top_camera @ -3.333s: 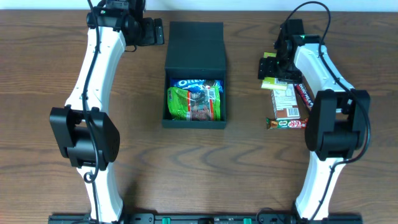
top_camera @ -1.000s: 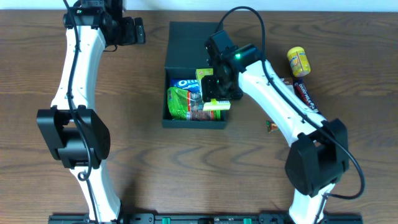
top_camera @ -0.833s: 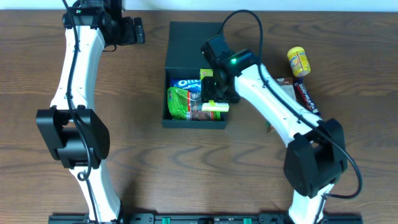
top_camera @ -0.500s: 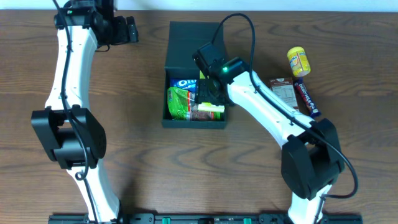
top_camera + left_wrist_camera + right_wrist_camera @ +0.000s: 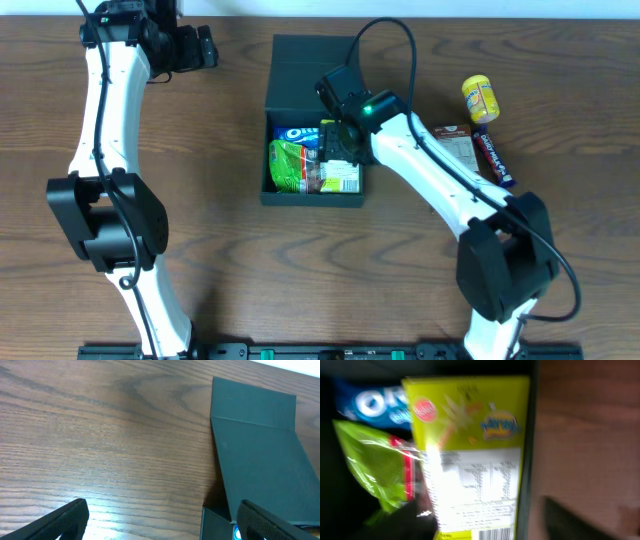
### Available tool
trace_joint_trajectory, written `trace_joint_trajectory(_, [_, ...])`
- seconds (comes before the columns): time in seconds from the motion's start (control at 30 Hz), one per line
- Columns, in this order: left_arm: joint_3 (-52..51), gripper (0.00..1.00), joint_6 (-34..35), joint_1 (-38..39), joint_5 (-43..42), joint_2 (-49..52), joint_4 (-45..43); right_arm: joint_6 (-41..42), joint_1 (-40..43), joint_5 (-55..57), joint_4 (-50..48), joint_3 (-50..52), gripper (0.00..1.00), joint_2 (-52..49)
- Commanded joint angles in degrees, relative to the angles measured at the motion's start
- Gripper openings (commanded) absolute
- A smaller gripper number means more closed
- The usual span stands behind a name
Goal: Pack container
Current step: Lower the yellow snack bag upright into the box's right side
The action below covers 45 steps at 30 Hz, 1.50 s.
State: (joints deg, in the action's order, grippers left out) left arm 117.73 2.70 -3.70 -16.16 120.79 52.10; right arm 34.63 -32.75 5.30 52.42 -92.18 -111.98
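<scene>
The black container (image 5: pixel 312 75) stands open at the table's back middle, its flap lid folded away behind it. Inside lie a blue Oreo packet (image 5: pixel 296 133) and a green packet (image 5: pixel 292 165). A yellow-green box (image 5: pixel 475 460) rests against the right wall (image 5: pixel 533 450). My right gripper (image 5: pixel 340 142) hovers just over that box. Its fingers (image 5: pixel 400 520) stand apart on either side of the box, with a gap at the right one, so the jaws look open; the view is blurred. My left gripper (image 5: pixel 205 45) stays open over bare wood, left of the lid (image 5: pixel 260 455).
A yellow can (image 5: pixel 480 98) lies at the back right. A brown box (image 5: pixel 455 150) and a dark snack bar (image 5: pixel 493 155) lie side by side to the right of the container, just behind my right arm's forearm.
My right gripper carried the yellow-green box over the container and set it against the right wall, then pulled back a little. The left arm drifted slightly left.
</scene>
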Motion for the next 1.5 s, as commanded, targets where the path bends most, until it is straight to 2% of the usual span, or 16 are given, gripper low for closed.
trace_joint_trajectory(0.0, [0.6, 0.95, -1.0, -0.2, -0.4, -1.1, 0.1, -2.6, 0.3, 1.8, -1.8, -1.6, 0.15, 2.9])
trace_joint_trajectory(0.03, [0.6, 0.95, -1.0, -0.2, -0.4, -1.1, 0.1, -2.7, 0.3, 1.8, -2.5, -1.6, 0.01, 2.8])
trace_joint_trajectory(0.17, [0.6, 0.96, -1.0, -0.2, -0.4, -1.1, 0.1, -6.5, 0.0, 1.0, -3.4, -1.4, 0.01, 1.0])
trace_joint_trajectory(0.4, [0.5, 0.95, -1.0, -0.2, -0.4, -1.1, 0.1, -11.1, 0.1, -7.3, -1.3, -1.4, 0.01, -2.8])
trace_joint_trajectory(0.77, [-0.4, 0.95, -1.0, -0.2, -0.4, -1.1, -0.1, -11.2, 0.1, -7.3, -1.0, -1.1, 0.01, -7.9])
trace_joint_trajectory(1.07, [-0.4, 0.95, -1.0, -0.2, -0.4, -1.1, 0.0, -12.6, 1.1, -7.1, -0.8, -3.7, 0.01, -6.3])
trace_joint_trajectory(1.47, [-0.4, 0.96, -1.0, -0.2, -0.4, -1.1, 0.2, -13.9, 4.4, -5.1, -9.1, -5.5, 0.01, -5.8])
